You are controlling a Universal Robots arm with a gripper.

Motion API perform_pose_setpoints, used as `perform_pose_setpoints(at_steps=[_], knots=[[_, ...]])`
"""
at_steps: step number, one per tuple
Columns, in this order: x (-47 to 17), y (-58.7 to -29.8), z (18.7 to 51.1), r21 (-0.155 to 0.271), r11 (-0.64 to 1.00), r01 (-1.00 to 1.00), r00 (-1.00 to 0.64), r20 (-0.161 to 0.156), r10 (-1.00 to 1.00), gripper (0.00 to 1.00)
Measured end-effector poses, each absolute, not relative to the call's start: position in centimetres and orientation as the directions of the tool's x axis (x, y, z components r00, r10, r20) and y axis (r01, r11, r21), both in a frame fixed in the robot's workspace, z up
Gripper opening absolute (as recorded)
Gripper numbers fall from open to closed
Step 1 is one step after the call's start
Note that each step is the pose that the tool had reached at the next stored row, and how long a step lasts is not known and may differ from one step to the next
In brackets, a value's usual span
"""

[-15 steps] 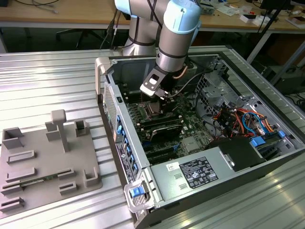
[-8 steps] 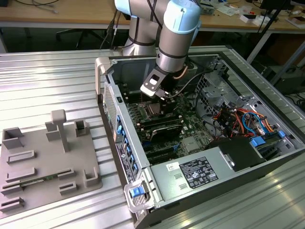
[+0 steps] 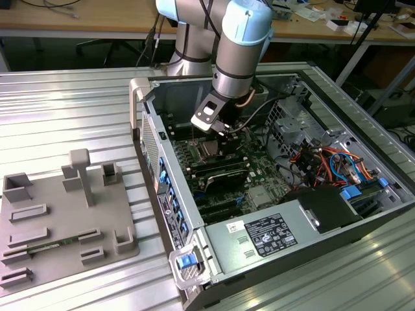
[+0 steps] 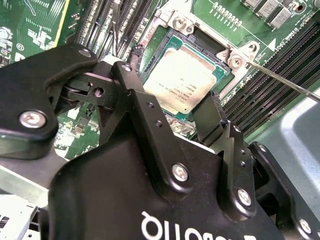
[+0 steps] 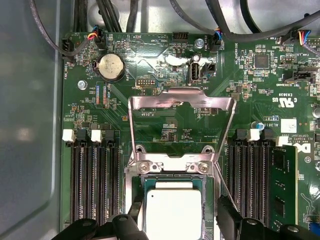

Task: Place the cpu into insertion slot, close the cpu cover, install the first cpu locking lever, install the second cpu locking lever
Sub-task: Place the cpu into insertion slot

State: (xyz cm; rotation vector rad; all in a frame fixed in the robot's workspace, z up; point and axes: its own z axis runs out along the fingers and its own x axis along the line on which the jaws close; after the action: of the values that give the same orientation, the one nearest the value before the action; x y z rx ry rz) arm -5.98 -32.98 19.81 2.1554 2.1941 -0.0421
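Left on the desk (image 3: 78, 110) sits a grey fixture plate (image 3: 65, 220); rightward, inside the computer case (image 3: 279, 240), the gripper (image 5: 180, 210) spreads open astride the cpu (image 4: 182, 82), seated in the insertion slot (image 4: 196, 42). First wrist view shows the cpu cover (image 5: 182, 101) swung open.

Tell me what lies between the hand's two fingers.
Between the fingers of the hand lies the cpu, seated in the insertion slot; both wrist views show it.
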Motion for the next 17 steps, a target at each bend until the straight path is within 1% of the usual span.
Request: perform_pose_setpoints(at_steps=[9, 17], knots=[[-5.97, -32.97, 19.80, 0.027, 0.019, 0.999, -0.017, -0.065, 0.998, 0.68], [-5.97, -32.97, 19.80, 0.027, 0.018, 0.999, -0.017, -0.054, 0.998, 0.68]])
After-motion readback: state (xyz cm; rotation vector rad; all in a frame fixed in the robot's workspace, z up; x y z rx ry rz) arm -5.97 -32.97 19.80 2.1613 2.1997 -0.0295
